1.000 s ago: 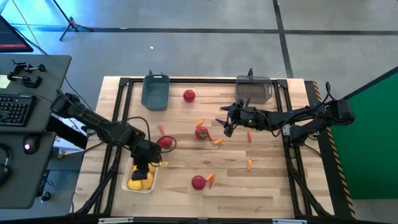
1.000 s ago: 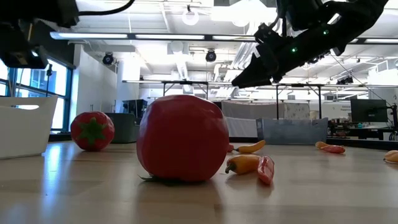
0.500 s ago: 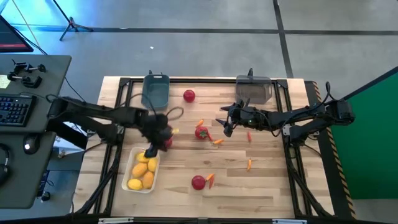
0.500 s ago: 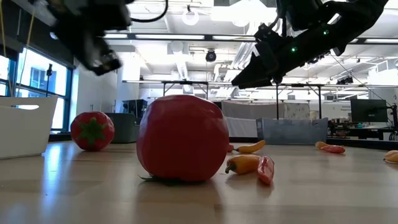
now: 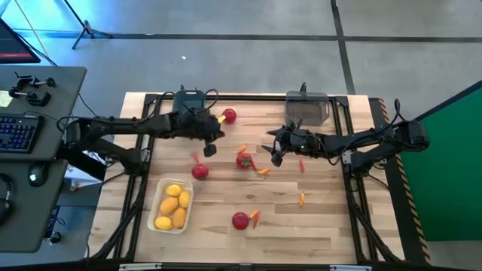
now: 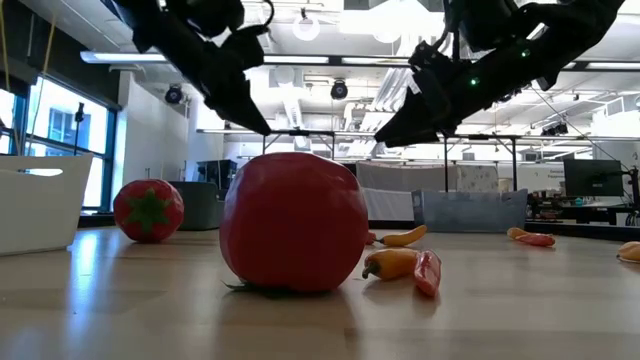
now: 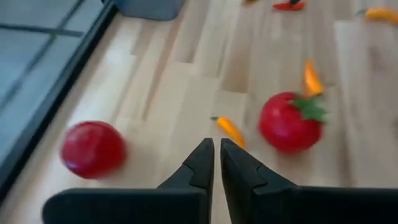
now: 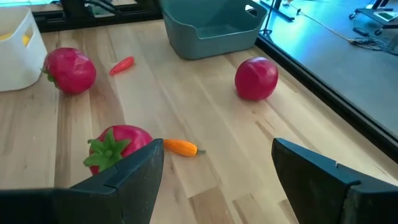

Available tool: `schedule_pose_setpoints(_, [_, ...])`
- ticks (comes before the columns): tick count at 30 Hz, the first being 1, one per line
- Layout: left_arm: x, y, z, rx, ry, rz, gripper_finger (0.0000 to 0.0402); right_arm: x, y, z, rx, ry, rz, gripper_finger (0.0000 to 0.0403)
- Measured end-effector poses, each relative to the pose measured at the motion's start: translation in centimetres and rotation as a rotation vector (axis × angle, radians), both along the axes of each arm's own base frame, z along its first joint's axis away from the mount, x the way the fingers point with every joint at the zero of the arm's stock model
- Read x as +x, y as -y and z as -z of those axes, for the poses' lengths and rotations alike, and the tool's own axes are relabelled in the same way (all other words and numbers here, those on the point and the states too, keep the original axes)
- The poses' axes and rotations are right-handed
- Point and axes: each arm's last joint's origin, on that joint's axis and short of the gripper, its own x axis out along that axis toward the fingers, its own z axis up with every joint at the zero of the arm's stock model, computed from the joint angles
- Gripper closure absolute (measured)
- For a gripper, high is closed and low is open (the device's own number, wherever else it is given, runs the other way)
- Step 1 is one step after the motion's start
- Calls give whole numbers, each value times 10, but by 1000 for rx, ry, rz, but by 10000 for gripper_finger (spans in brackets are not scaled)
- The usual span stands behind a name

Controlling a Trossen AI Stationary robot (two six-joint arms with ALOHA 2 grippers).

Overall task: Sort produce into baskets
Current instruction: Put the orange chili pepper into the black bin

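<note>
High view: left pincer is hovering over the far-left part of the worktop, near the blue bin; its fingers are standing nearly together with nothing between them. Right pincer is hanging wide open and empty over the middle, beside the stemmed tomato.

Produce: lemons are lying in the white tray at near left. Four tomatoes are sitting loose: one far, one at mid-left, the stemmed one, one near. Small peppers are scattered across the middle and right. Grey bin is sitting at far right.

Risks, as judged: tomatoes are round and likely to roll if nudged off-centre. Peppers are thin and lying flat, so a pincer may scrape wood or miss. Both arms are working near the middle, so their paths could cross.

Hard to make out: blue bin is partly covered by the left arm, contents unseen. Left wrist view is smeared. Low view is blocked by the near tomato.
</note>
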Motion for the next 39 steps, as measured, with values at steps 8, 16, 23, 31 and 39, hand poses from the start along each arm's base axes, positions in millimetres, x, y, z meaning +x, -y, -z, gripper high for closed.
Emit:
schedule_pose_setpoints(8, [10,-24,11,78,22,-50,337,1,7,-4,36,68,62,114])
schedule_pose_setpoints(16, [14,-35,26,44,-17,-92,277,1,8,-4,6,54,49,114])
schedule_pose_setpoints(23, [23,-47,44,-6,-50,-147,236,1,7,-4,-12,44,40,114])
schedule_pose_setpoints(31, [36,-69,47,53,-73,-255,207,1,8,-4,-18,43,40,114])
schedule_pose_setpoints(39, [51,-104,50,-48,-157,-288,167,-1,19,-4,-22,45,80,114])
